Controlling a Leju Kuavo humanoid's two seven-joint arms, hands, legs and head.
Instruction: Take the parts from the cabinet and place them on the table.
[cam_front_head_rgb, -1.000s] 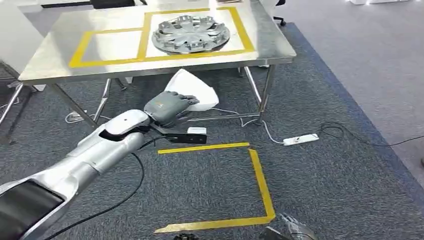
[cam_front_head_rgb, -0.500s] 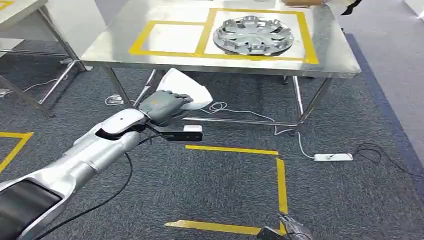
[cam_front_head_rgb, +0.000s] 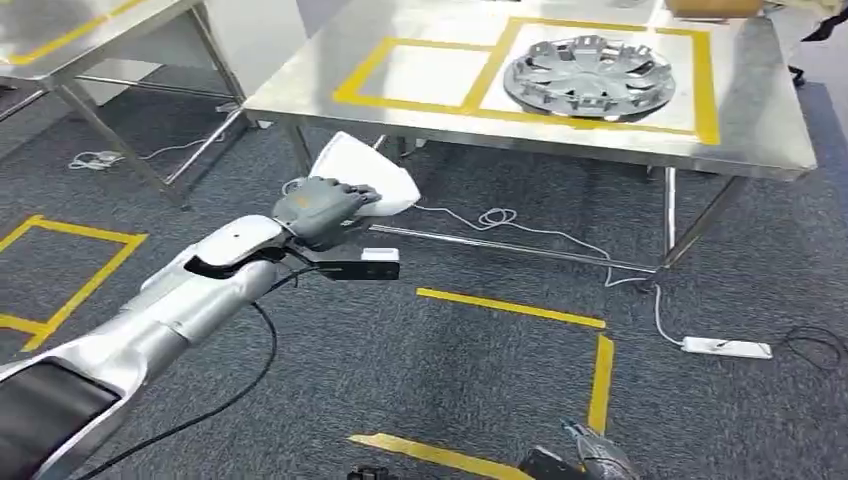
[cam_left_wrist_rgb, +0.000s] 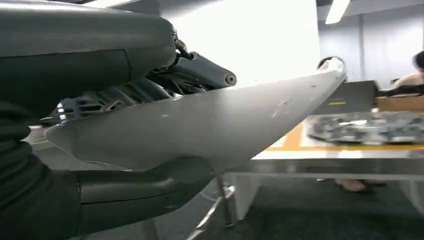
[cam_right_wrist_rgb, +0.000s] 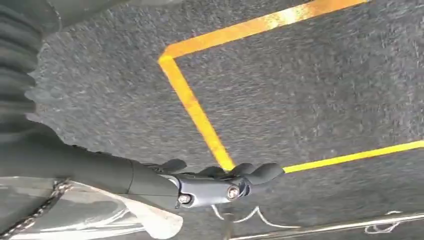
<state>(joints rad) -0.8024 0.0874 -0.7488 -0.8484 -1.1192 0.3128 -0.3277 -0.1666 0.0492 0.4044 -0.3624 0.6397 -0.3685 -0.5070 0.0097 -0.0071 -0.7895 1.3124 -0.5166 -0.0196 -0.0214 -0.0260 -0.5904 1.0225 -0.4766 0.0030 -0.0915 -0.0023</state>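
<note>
My left hand (cam_front_head_rgb: 320, 210) grips a white curved panel part (cam_front_head_rgb: 365, 180) and holds it out in front of the steel table (cam_front_head_rgb: 780, 130), at or above the level of its top. In the left wrist view the thumb (cam_left_wrist_rgb: 125, 192) lies under the white part (cam_left_wrist_rgb: 200, 130) and the darker fingers lie over it. A silver hubcap (cam_front_head_rgb: 588, 78) lies in the right of two yellow-taped squares on the table; the left square (cam_front_head_rgb: 415, 75) is bare. My right hand (cam_front_head_rgb: 590, 462) hangs low over the carpet; its fingers (cam_right_wrist_rgb: 220, 182) hold nothing.
Yellow tape lines (cam_front_head_rgb: 520, 310) mark the grey carpet. A white power strip (cam_front_head_rgb: 725, 347) and cables lie by the table legs. A second steel table (cam_front_head_rgb: 60, 40) stands at the far left. A person (cam_left_wrist_rgb: 417, 65) is behind the table.
The camera has turned left, so the table and floor marks have shifted right in the picture. My left hand keeps its hold on the white part.
</note>
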